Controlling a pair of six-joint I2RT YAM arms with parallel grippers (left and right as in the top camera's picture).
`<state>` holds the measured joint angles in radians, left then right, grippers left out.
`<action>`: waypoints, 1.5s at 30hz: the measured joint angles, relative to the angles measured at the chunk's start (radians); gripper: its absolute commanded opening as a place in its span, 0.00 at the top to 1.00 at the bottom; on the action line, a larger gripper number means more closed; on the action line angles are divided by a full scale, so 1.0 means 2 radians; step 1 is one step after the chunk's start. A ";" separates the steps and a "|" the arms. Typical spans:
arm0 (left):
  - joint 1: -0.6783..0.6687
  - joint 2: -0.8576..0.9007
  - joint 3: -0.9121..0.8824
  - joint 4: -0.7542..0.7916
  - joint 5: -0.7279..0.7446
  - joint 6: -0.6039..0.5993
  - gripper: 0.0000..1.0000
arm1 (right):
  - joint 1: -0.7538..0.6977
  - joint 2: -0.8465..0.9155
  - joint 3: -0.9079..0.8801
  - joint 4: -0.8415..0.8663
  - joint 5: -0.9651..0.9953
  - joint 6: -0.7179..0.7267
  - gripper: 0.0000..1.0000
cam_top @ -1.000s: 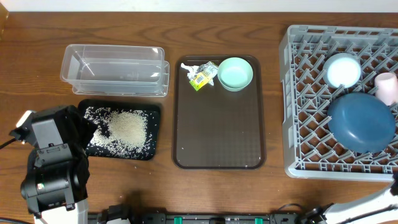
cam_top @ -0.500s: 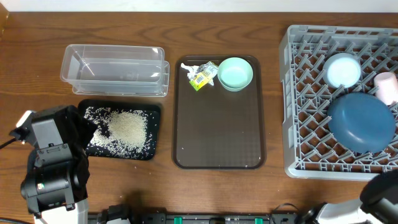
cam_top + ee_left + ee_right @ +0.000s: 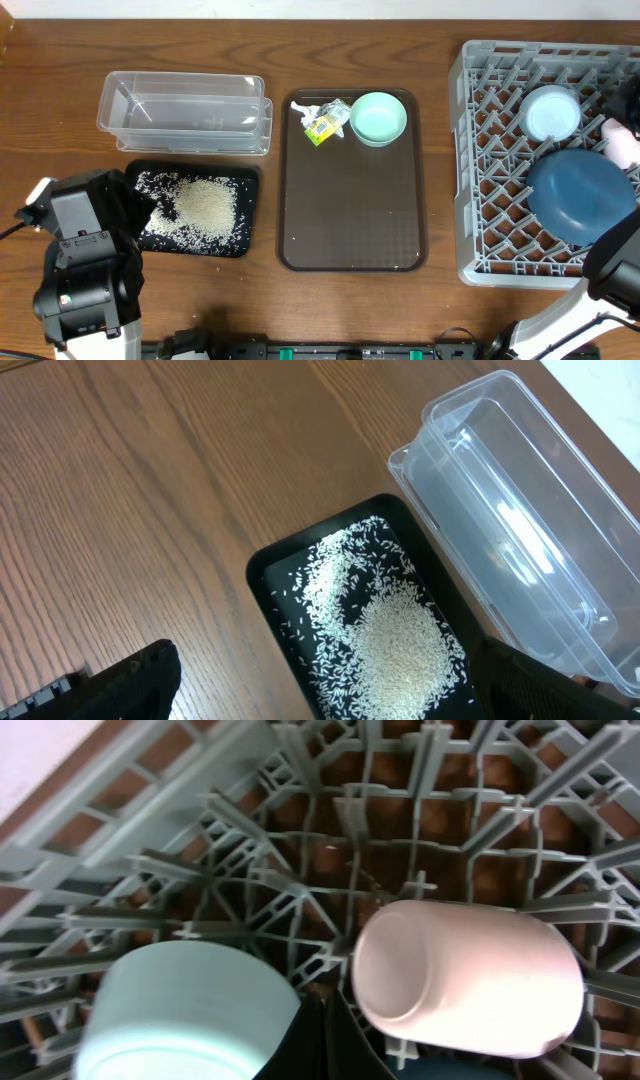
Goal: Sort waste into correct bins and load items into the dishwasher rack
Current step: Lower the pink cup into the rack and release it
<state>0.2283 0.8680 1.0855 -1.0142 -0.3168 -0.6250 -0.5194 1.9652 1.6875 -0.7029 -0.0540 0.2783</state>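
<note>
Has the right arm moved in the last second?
Yes. The right arm rose from the bottom edge and now covers a corner of the grey rack.

The work surface is a brown wooden table (image 3: 440, 150) with its grain running left to right in the overhead view. A pale strip (image 3: 300, 6) (wall or floor, cannot tell) borders the top edge of the frame. Lighting is even and diffuse.

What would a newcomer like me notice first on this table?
The big grey rack on the right, holding a dark-blue dish, grabs the eye first. Next comes the heap of white rice in the black tray at left, then the brown tray in the middle.
</note>
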 measured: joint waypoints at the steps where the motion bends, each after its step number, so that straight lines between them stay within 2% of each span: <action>1: 0.000 0.000 0.000 0.000 0.000 0.000 0.06 | 0.000 0.002 0.000 0.001 0.004 0.000 0.99; 34: 0.000 0.000 0.000 0.000 0.000 0.000 0.06 | -0.022 0.023 0.000 -0.021 0.057 0.000 0.99; 45: 0.000 0.000 0.000 0.000 0.000 0.000 0.06 | -0.039 0.017 0.003 -0.068 0.081 0.028 0.99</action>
<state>0.2283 0.8680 1.0855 -1.0145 -0.3168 -0.6250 -0.5968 1.9984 1.6939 -0.8387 0.1074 0.3344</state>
